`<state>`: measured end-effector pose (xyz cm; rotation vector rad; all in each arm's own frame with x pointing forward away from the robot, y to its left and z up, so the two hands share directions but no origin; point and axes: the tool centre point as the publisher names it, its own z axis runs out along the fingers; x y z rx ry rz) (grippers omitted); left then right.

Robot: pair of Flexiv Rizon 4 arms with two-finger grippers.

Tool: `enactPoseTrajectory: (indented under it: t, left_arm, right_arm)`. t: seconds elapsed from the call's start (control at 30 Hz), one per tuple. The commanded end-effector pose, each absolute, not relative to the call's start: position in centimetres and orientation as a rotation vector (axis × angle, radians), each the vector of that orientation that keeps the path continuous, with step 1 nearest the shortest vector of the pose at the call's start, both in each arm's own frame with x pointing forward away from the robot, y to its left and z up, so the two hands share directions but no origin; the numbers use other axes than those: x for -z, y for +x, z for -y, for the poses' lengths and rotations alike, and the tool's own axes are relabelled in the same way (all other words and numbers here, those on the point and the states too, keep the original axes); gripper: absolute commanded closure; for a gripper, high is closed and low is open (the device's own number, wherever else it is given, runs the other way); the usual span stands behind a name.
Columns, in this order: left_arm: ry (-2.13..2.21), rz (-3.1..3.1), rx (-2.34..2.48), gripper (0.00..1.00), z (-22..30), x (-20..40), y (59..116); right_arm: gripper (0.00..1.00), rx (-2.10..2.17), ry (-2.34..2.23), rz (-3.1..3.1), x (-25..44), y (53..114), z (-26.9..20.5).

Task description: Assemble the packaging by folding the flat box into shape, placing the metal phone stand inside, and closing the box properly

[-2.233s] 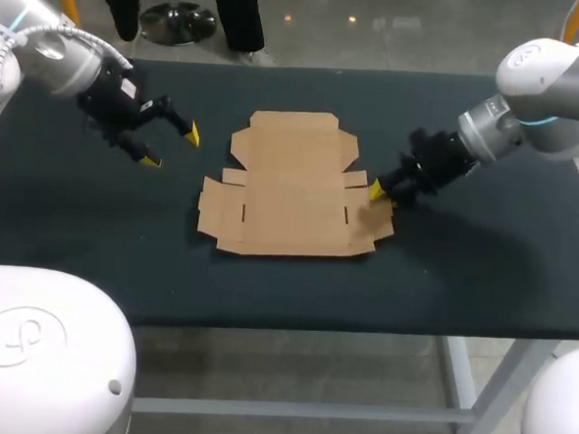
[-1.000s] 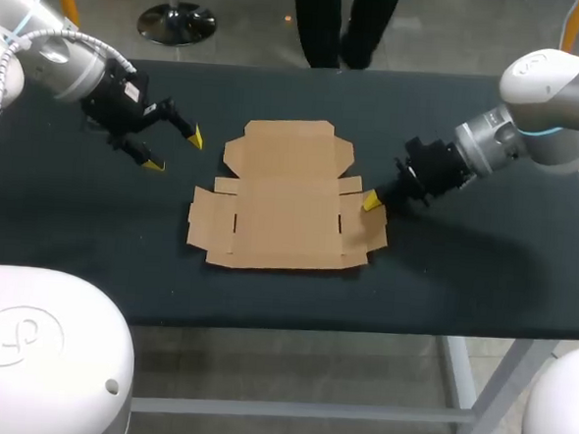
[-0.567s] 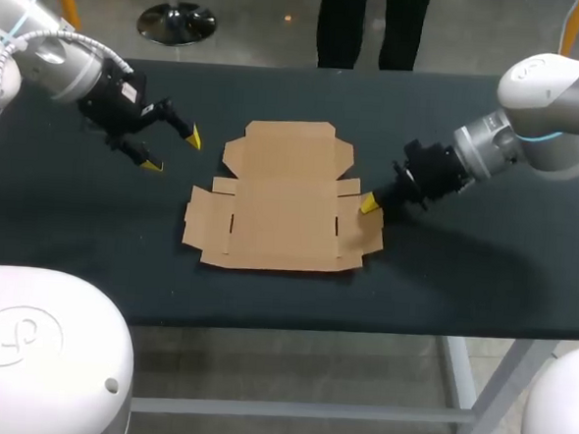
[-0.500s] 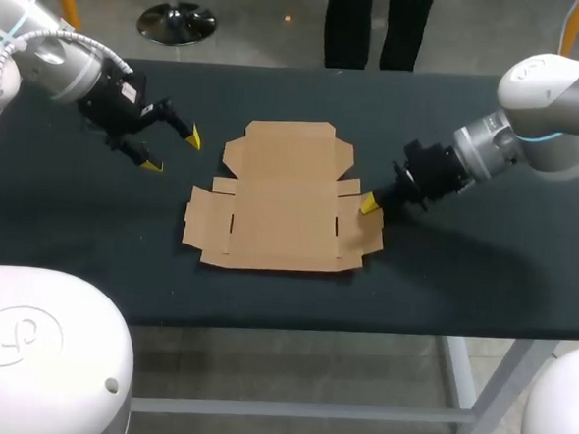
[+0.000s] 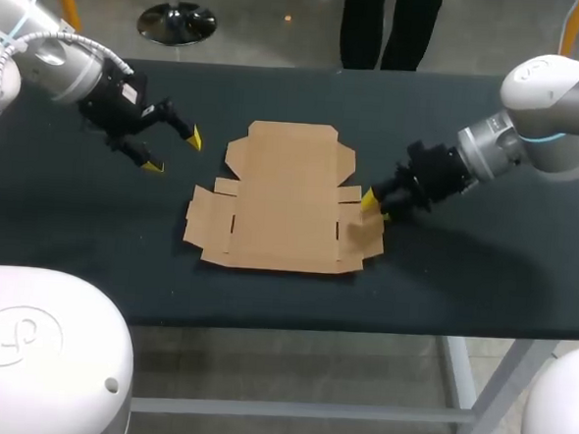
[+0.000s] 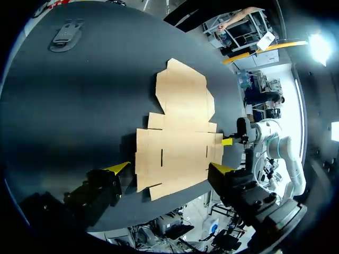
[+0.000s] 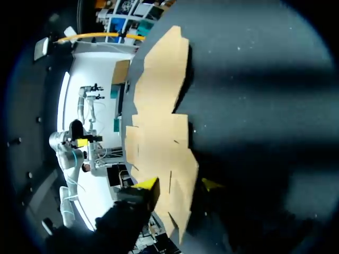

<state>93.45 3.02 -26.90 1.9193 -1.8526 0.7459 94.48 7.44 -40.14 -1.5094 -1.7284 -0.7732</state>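
The flat brown cardboard box (image 5: pixel 281 199) lies unfolded in the middle of the dark table. My right gripper (image 5: pixel 376 204) is at the box's right side flap, low to the table. In the right wrist view that gripper (image 7: pixel 178 184) is open, with the flap's edge (image 7: pixel 186 174) lying between its yellow tips. My left gripper (image 5: pixel 171 149) hovers open to the left of the box, touching nothing. From the left wrist view the left gripper (image 6: pixel 169 168) looks over the box (image 6: pixel 180 132). A grey metal stand (image 6: pixel 66 34) lies far off on the table.
The dark table (image 5: pixel 484 258) stretches bare to either side of the cardboard. My right gripper's yellow tip (image 6: pixel 228 141) shows at the box's edge in the left wrist view.
The right gripper's fingers have parted from shut at the box's right flap. The box slid a little to the left earlier. The left arm has stayed where it was.
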Motion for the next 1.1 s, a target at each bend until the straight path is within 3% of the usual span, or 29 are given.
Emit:
enactPoseTrajectory:
  t: [0.03,0.17,0.47,0.87,0.97,1.1]
  left_arm:
    - [1.911,1.875,-0.736,0.0,-2.5,26.5,93.6]
    - [1.908,1.886,-0.738,0.0,-2.3,26.3,93.8]
    - [1.899,1.884,-0.736,0.0,-2.0,26.5,94.1]
    - [1.898,1.88,-0.733,0.0,-2.3,26.7,94.1]
    - [1.896,1.877,-0.733,0.0,-2.3,26.8,94.0]
    - [1.906,1.875,-0.739,0.0,-2.6,26.7,93.6]
  right_arm:
    - [0.2,0.789,-1.509,1.753,38.5,94.3,-6.0]
    - [0.24,0.812,-1.518,1.783,37.4,94.8,-4.8]
    - [0.5,0.775,-1.47,1.76,38.4,93.9,-5.7]
    - [0.55,0.742,-1.502,1.731,39.5,93.1,-5.6]
    - [0.64,0.729,-1.482,1.729,39.8,93.2,-6.3]
    - [1.0,0.722,-1.464,1.736,40.0,93.3,-6.9]
